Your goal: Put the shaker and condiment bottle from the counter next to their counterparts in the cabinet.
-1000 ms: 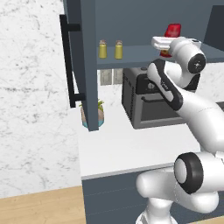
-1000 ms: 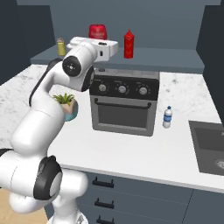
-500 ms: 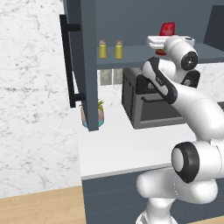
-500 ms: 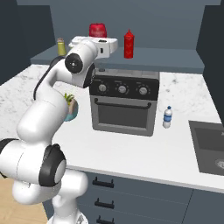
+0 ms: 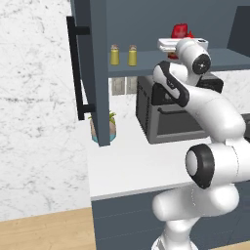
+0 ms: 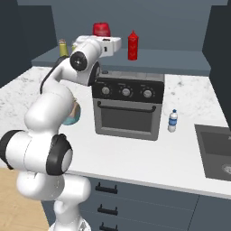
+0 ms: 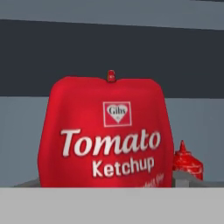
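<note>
Little has shifted: only the whole arm has been drawn slightly nearer the cabinet [image 5: 97, 73].
Gripper [image 6: 104, 41] fingers are closed on the ketchup-labelled condiment bottle [image 7: 105, 131] over the shelf; plain red bottle [image 6: 132, 45] stands right, two shakers [image 5: 123, 55] far left.

A black toaster oven [image 6: 127, 104] stands between a potted plant [image 5: 104, 128] and a water bottle [image 6: 173, 121].
</note>
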